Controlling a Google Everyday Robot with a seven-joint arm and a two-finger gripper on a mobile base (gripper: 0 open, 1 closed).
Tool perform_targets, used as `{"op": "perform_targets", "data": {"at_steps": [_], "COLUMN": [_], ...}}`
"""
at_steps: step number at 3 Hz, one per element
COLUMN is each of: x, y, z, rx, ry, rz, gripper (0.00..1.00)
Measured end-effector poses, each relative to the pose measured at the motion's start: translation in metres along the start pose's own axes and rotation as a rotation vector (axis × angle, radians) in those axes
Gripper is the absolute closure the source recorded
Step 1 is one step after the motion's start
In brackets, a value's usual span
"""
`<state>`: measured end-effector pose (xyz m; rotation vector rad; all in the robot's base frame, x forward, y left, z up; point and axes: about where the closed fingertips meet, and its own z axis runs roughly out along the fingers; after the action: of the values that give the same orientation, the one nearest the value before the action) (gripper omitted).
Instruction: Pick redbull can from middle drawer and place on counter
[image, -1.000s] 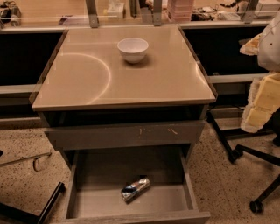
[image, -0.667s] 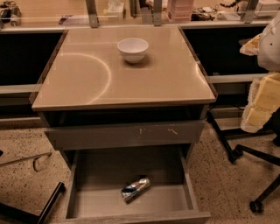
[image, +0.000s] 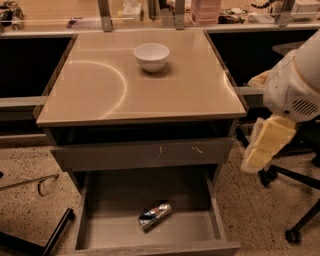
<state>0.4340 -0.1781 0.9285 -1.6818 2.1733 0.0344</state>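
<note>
While the silver-blue redbull can (image: 155, 216) lies sideways in the open middle drawer (image: 112, 225), bottom centre, the pincer (image: 265, 146) hangs mid-right, wide open; a white bowl (image: 151, 56) tops the surface (image: 175, 95).

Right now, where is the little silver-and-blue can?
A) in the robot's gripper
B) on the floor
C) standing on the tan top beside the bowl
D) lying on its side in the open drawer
D: the redbull can lies on its side on the bottom of the middle drawer; the gripper hangs off to the right, apart from it.
</note>
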Motion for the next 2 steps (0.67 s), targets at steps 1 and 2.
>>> {"op": "perform_targets", "data": {"at_steps": [1, 2], "x": [-0.0231, -0.0231], "y": [0.0213, 0.0212], "z": [0.0814, 0.0809], "rx": [-0.042, -0.041], "ry": [-0.138, -0.138], "rz": [0.031, 0.031], "gripper": [0.00, 0.00]}}
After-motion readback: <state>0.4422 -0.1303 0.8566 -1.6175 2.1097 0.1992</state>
